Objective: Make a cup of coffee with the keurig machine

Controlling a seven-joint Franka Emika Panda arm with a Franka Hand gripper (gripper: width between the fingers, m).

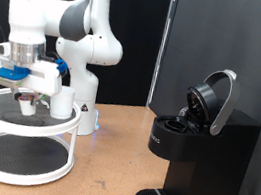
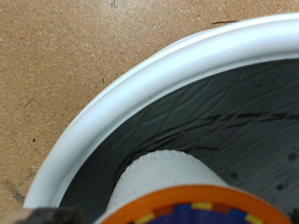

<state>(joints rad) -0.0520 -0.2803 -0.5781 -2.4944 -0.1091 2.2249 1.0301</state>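
Brown particleboard formed the bench (image 1: 108, 165), with a dark curtain behind. Nearest the exterior camera, the keurig machine (image 1: 196, 160) stood at that view's right, its rounded lid (image 1: 214, 100) tipped open. Farther back at the left, a white two-tier round stand (image 1: 23, 140) stood under the pincer (image 1: 28, 100), which hovered just above the top tier, a small pod held in its jaws.
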